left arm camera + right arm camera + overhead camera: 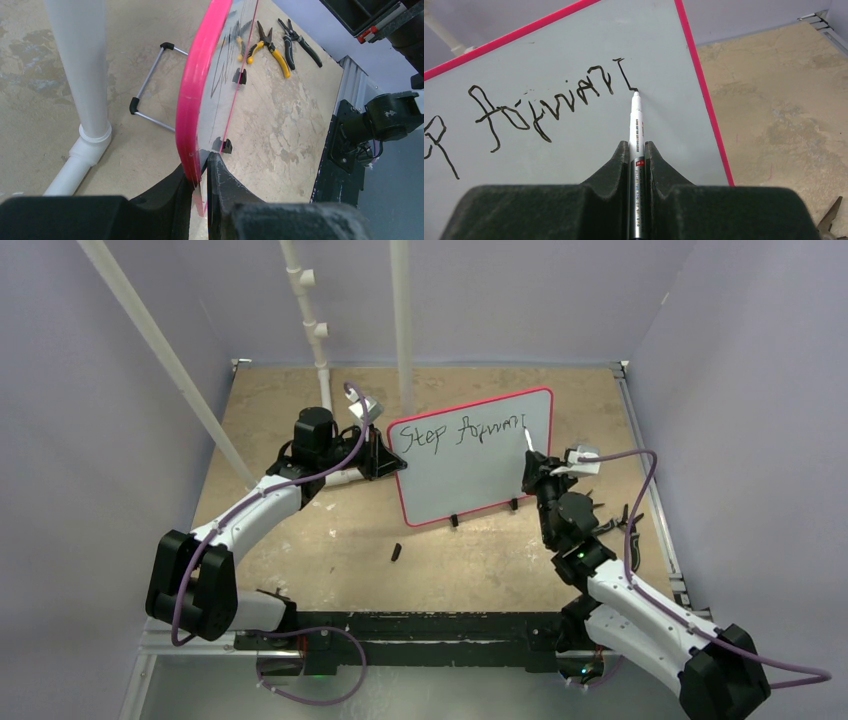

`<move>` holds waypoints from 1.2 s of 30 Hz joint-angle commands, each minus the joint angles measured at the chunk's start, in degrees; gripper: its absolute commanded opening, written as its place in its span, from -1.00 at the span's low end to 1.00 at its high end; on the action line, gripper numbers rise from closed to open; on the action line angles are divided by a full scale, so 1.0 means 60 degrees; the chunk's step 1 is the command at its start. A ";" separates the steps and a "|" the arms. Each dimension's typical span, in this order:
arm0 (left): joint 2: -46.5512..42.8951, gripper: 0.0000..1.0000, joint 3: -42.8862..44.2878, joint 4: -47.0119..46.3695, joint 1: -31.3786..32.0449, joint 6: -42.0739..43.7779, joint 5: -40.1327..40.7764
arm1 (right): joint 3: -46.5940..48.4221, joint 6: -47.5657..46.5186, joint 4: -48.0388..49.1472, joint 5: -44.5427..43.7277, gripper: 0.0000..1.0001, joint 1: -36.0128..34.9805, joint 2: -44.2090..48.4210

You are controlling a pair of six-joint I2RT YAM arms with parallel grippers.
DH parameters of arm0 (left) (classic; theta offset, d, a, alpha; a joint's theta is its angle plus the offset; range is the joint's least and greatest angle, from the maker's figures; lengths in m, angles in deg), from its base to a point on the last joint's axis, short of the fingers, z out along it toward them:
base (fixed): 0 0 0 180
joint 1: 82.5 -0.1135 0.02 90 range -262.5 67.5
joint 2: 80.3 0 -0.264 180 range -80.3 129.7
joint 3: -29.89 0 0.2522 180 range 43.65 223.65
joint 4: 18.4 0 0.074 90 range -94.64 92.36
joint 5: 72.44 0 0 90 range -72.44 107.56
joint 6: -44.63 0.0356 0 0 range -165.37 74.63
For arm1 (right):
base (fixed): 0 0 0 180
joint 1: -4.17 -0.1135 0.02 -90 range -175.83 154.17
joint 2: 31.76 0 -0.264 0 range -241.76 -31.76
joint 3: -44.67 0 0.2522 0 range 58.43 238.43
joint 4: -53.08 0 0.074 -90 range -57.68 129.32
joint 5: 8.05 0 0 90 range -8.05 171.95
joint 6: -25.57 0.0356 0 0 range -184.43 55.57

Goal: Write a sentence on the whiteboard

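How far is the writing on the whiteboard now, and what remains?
Done: the sentence so far reads "Step" plus most of a second word, one line on the whiteboard. In hand: the left gripper clamps the board's pink edge, and the right gripper holds the marker, tip on the last letter. Left: finishing that letter, and any words for the bare space below.

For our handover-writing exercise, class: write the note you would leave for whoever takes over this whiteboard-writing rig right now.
Left claw: shut on the whiteboard, at its pink edge, steadying it upright.
Right claw: shut on the marker, tip touching the board.
Done: the sentence so far, "Step" and most of a second word.
Left: finish that word; the lower half is blank.
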 commanded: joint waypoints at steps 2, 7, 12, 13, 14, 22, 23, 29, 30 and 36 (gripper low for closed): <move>-0.0289 -1.00 0.0133 -0.0331 -0.0039 0.0192 0.0297 | 0.0507 -0.0421 0.0504 -0.0325 -1.00 0.0043 -0.0094; -0.0291 -1.00 0.0134 -0.0340 -0.0039 0.0191 0.0295 | 0.0650 -0.0597 0.0685 -0.0254 -1.00 0.0043 -0.0231; -0.0292 -1.00 0.0134 -0.0329 -0.0039 0.0191 0.0292 | 0.0869 -0.0746 0.0857 -0.0192 -1.00 0.0047 -0.0529; -0.0292 -1.00 0.0133 -0.0319 -0.0039 0.0183 0.0285 | 0.0911 -0.0775 0.0888 -0.0179 -1.00 0.0044 -0.0577; -0.0292 -1.00 0.0143 -0.0325 -0.0039 0.0200 0.0283 | 0.0944 -0.0816 0.0938 -0.0183 -1.00 0.0043 -0.0620; -0.0329 -1.00 0.0134 -0.0300 -0.0032 0.0217 0.0300 | 0.1409 -0.1139 0.1260 -0.0251 -1.00 0.0043 -0.0941; -0.0335 -1.00 0.0133 -0.0299 -0.0031 0.0221 0.0299 | 0.1454 -0.1161 0.1290 -0.0236 -1.00 0.0043 -0.0981; -0.0365 -1.00 0.0148 -0.0287 -0.0039 0.0211 0.0297 | 0.1405 -0.1036 0.1193 -0.0230 -1.00 0.0043 -0.1019; -0.0365 -1.00 0.0148 -0.0296 -0.0036 0.0206 0.0301 | 0.1359 -0.0958 0.1110 -0.0246 -1.00 0.0043 -0.0965; -0.0386 -1.00 0.0152 -0.0275 -0.0039 0.0190 0.0341 | 0.0939 -0.0431 0.0582 -0.0257 -1.00 0.0043 -0.0671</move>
